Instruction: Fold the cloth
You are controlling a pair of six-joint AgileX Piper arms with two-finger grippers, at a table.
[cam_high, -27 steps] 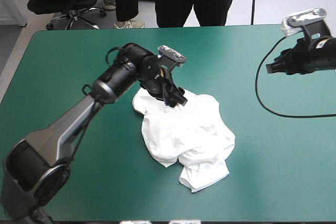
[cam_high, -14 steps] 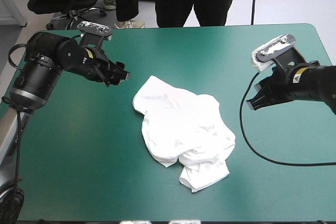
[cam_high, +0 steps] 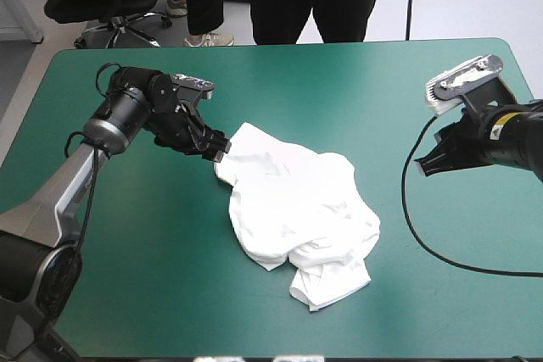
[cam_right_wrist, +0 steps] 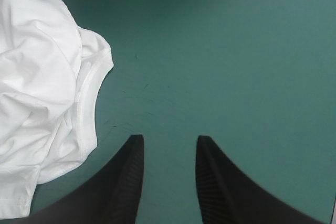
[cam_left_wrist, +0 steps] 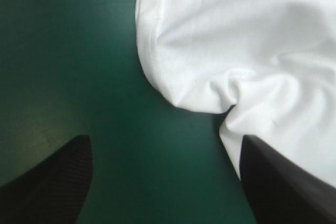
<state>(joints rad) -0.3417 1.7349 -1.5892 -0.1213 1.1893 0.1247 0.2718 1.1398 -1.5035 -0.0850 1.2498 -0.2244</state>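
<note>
The white T-shirt [cam_high: 297, 209] lies as a crumpled heap in the middle of the table. My left gripper [cam_high: 218, 149] is well above the heap's far left corner, its fingers open. In the left wrist view a rounded fold of the T-shirt [cam_left_wrist: 236, 40] lies just ahead of the left gripper [cam_left_wrist: 163, 140], and one finger [cam_left_wrist: 278, 182] overlaps the cloth's edge. My right gripper [cam_high: 422, 168] hovers to the right of the heap, apart from it. The right gripper [cam_right_wrist: 169, 140] stands open over bare cover, with a hemmed edge of the T-shirt [cam_right_wrist: 42, 77] off to one side.
The teal-green cover [cam_high: 127, 277] surrounds the heap on every side, with wide stretches at the front left and the right. The table's far edge [cam_high: 280, 45] runs behind both arms.
The left gripper left the T-shirt's far edge, swung out toward the table's far left, and has come back to the heap's left corner. The right gripper came inward, then drew slightly back right.
</note>
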